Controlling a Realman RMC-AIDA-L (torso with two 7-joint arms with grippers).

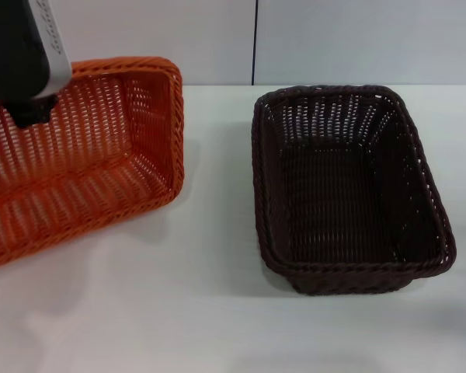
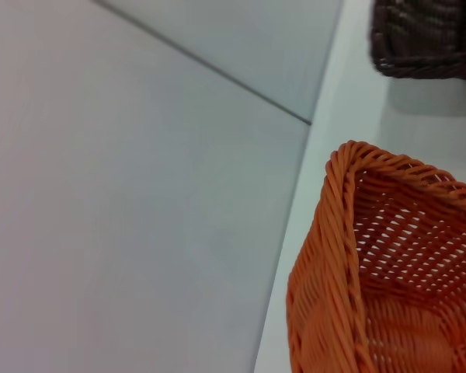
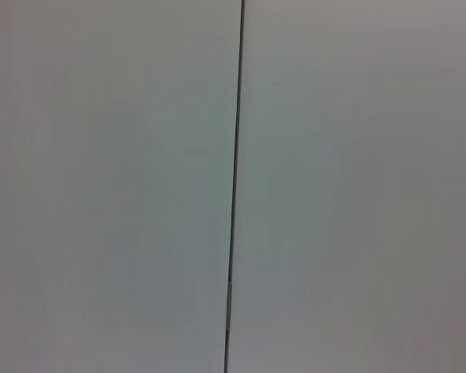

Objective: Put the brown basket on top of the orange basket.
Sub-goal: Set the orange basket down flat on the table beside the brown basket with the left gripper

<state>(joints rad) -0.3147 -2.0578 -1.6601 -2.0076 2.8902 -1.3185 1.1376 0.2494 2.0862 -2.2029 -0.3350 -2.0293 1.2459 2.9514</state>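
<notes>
Orange basket (image 1: 85,163) tilted under left gripper (image 1: 31,116); brown basket (image 1: 346,194) apart

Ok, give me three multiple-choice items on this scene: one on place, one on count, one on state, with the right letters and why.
1. Where does the brown basket sit relative to the orange basket?
A. Stacked on it
B. Apart, toward the robot's right
C. Inside it

2. How many baskets are on the table?
A. One
B. Two
C. Three

3. What is inside the brown basket?
A. Nothing
B. A cloth
C. Fruit

Answers:
1. B, since bare table shows between the two in the head view.
2. B, one orange and one brown.
3. A, its woven floor shows bare.

The left gripper is over the orange basket's far left part; the right gripper is out of view.
</notes>
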